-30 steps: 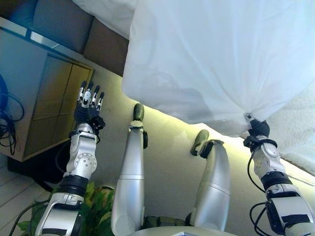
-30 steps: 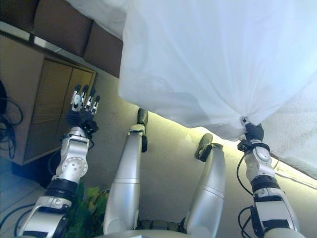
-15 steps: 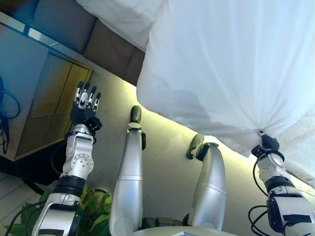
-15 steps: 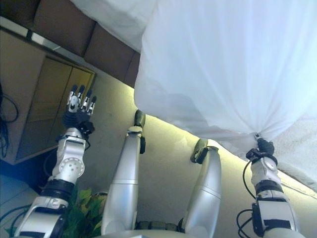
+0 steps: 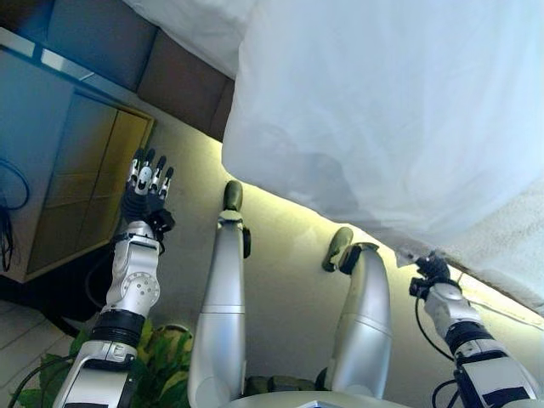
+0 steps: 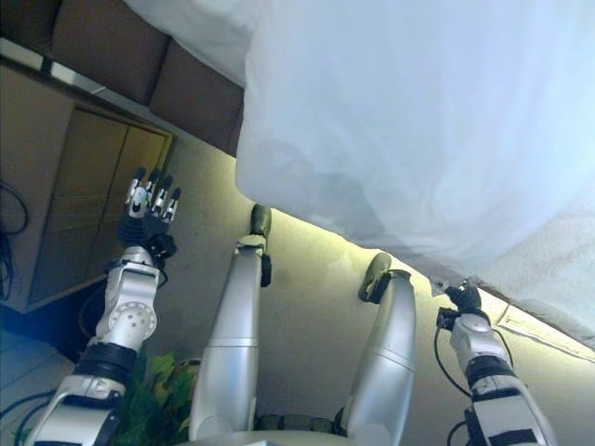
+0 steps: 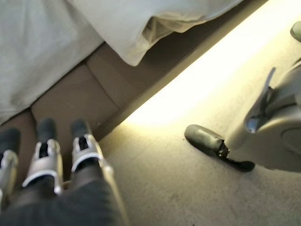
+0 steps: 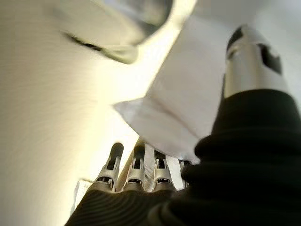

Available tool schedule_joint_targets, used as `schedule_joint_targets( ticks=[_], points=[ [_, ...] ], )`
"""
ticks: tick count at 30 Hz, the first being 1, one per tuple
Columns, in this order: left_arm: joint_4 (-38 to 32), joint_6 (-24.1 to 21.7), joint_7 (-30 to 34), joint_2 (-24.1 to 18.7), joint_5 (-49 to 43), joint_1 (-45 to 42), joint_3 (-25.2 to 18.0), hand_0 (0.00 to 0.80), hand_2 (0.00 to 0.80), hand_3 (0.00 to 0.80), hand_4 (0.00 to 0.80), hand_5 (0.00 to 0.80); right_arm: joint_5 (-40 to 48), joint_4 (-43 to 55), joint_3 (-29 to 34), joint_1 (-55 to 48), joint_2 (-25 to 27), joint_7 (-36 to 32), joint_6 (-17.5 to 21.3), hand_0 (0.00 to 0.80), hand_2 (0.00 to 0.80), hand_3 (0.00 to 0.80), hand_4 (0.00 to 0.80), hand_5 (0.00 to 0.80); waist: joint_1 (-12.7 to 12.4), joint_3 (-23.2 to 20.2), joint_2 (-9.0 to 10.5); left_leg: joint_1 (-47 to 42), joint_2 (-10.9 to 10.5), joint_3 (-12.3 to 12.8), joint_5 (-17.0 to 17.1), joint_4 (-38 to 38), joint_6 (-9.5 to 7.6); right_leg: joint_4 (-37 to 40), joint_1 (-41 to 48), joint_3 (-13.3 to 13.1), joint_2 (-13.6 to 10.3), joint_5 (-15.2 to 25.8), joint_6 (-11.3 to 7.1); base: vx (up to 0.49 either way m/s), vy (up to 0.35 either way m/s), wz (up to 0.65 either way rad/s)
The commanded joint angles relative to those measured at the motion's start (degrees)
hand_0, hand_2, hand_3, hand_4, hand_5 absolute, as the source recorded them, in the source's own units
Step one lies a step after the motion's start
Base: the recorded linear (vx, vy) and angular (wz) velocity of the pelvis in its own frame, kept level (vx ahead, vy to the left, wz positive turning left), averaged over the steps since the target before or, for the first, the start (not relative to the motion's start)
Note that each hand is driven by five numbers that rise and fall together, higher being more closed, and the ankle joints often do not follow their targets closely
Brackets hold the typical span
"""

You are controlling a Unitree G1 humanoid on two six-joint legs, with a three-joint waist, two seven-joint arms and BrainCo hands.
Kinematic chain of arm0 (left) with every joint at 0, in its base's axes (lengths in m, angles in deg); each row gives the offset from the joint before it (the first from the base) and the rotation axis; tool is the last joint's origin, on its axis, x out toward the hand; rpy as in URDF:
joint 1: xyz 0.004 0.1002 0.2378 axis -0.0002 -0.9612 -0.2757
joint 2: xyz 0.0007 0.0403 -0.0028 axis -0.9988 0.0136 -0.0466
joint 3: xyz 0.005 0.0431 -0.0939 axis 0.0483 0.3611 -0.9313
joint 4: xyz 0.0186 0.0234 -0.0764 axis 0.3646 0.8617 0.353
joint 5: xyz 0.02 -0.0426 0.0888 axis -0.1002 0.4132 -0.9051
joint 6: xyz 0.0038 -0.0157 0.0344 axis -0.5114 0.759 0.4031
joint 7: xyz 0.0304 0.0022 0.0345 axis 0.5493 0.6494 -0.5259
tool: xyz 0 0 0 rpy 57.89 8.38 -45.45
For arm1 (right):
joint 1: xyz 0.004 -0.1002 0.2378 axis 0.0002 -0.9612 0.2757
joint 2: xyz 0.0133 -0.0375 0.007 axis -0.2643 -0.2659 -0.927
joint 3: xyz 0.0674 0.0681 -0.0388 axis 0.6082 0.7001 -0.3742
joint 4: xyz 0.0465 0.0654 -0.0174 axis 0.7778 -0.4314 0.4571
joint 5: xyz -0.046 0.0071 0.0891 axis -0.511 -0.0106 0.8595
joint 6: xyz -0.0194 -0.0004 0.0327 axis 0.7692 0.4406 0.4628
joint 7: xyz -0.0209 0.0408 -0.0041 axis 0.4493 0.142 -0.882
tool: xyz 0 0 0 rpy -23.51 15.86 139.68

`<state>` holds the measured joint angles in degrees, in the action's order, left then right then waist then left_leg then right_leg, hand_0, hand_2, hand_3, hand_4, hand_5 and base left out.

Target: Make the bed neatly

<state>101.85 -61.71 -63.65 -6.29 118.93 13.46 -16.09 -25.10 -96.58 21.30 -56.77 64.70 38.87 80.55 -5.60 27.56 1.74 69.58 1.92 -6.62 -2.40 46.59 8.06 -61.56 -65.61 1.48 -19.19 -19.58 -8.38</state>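
White bedding, a soft thin duvet sheet (image 5: 382, 110), hangs off the bed's side and fills the upper right of the head views, its lowest corner just above the right robot hand (image 6: 462, 299). In the right wrist view that corner (image 8: 155, 122) lies between the thumb and the straight fingers (image 8: 136, 167); it is not pinched. The cloth looks light, limp and a little slippery, so it should be taken at a corner or hem, with both hands spread apart to keep it flat. Beyond it sit the brown padded bed base (image 5: 183, 81), the glowing strip beneath it, and a wooden cabinet (image 5: 85, 170) at the left. The left robot hand (image 5: 146, 189) is raised with fingers straight, touching nothing. Compared with a second ago, the right hand has dropped lower and the sheet's bunched corner has slackened.
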Motion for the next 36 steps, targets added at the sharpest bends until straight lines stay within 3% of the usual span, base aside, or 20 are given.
schedule_joint_targets(
  ticks=[1,11,15,22,25,27,30,33,36],
  points=[
    [-0.8,-2.2,0.8,2.3,0.4,-0.9,-1.0,0.000,0.000,0.000,0.000,0.000,-1.4,-4.1,0.7,-6.7,2.4,3.5,-3.0,0.000,0.000,0.000,0.000,0.000,0.6,-2.4,-3.75,2.7,-1.0,1.0,-7.5,9.6,-4.84,7.4,-3.7,-0.9,1.6,14.9,2.32,0.000,0.000,0.00],
    [-0.3,-2.5,1.5,2.0,1.6,-0.3,0.6,0.000,0.000,0.000,0.000,0.000,-6.2,-11.9,0.1,-6.8,2.3,3.3,-11.9,0.000,0.000,0.000,0.000,0.000,0.2,-1.6,-3.51,0.8,-0.7,0.8,-6.1,6.3,-4.85,11.0,-1.6,-0.3,1.6,16.3,2.01,0.001,-0.004,0.00],
    [0.5,-3.0,1.7,2.7,1.7,-0.2,1.5,0.000,0.000,0.000,0.000,0.000,-2.2,-16.5,1.7,-7.2,1.6,5.0,-11.6,0.000,0.000,0.000,0.000,0.000,0.1,-1.9,-3.27,-3.8,-0.1,0.4,-4.9,1.9,-4.59,16.2,3.1,0.5,1.6,17.7,1.58,0.031,-0.045,0.01],
    [2.1,-2.4,1.4,3.6,1.3,-0.4,1.8,0.000,0.000,0.000,0.000,0.000,3.7,-18.2,6.2,-8.2,2.2,7.5,-12.1,0.000,0.000,0.000,0.000,0.000,0.0,-4.0,-1.81,-16.9,2.6,0.5,-2.8,-8.7,-3.74,29.3,17.0,3.6,0.6,20.6,0.25,0.057,-0.046,-0.02],
    [1.8,-0.2,0.3,3.4,-0.4,-0.9,1.8,0.000,0.000,0.000,0.000,0.000,11.3,-18.9,9.2,-9.7,2.3,5.6,-8.1,0.000,0.000,0.000,0.000,0.000,0.1,-5.6,-0.89,-23.1,3.8,1.5,-2.1,-13.0,-3.08,34.2,23.5,5.4,0.3,21.6,-0.49,0.047,-0.076,0.01],
    [1.8,1.8,-0.9,3.0,-2.4,-1.3,1.9,0.000,0.000,0.000,0.000,0.000,16.3,-18.7,12.1,-10.8,2.2,3.3,-4.4,0.000,0.000,0.000,0.000,0.000,0.2,-6.7,0.05,-25.8,3.4,1.8,-0.1,-15.5,-2.95,37.3,27.1,6.6,-0.1,23.6,-0.32,0.001,-0.083,0.02],
    [2.6,5.5,-1.7,2.2,-5.0,-2.9,1.7,0.000,0.000,0.000,0.000,0.000,25.4,-16.1,16.3,-13.7,0.5,-3.0,4.3,0.000,0.000,0.000,0.000,0.000,0.2,-8.8,1.76,-31.5,4.0,2.2,0.2,-19.2,-2.54,40.9,33.1,7.4,0.3,24.3,-1.01,0.101,-0.127,0.00],
    [4.0,8.4,-0.7,2.1,-7.4,-6.1,-0.3,0.000,0.000,0.000,0.000,0.000,30.9,-9.3,20.1,-18.4,-2.5,-12.5,12.7,0.000,0.000,0.000,0.000,0.000,1.4,-11.5,2.90,-38.1,5.4,3.5,1.0,-23.9,-2.18,45.2,39.5,7.5,1.3,24.8,-1.59,0.125,-0.054,-0.11],
    [4.2,10.1,0.9,3.2,-9.2,-10.7,-2.3,0.000,0.000,0.000,0.000,0.000,34.8,2.5,22.5,-24.7,-6.0,-17.3,15.6,0.000,0.000,0.000,0.000,0.000,2.8,-14.7,3.34,-44.6,6.2,5.7,1.8,-28.9,-2.19,49.6,44.7,7.2,2.1,25.5,-2.07,0.137,0.032,-0.21]
  ],
)
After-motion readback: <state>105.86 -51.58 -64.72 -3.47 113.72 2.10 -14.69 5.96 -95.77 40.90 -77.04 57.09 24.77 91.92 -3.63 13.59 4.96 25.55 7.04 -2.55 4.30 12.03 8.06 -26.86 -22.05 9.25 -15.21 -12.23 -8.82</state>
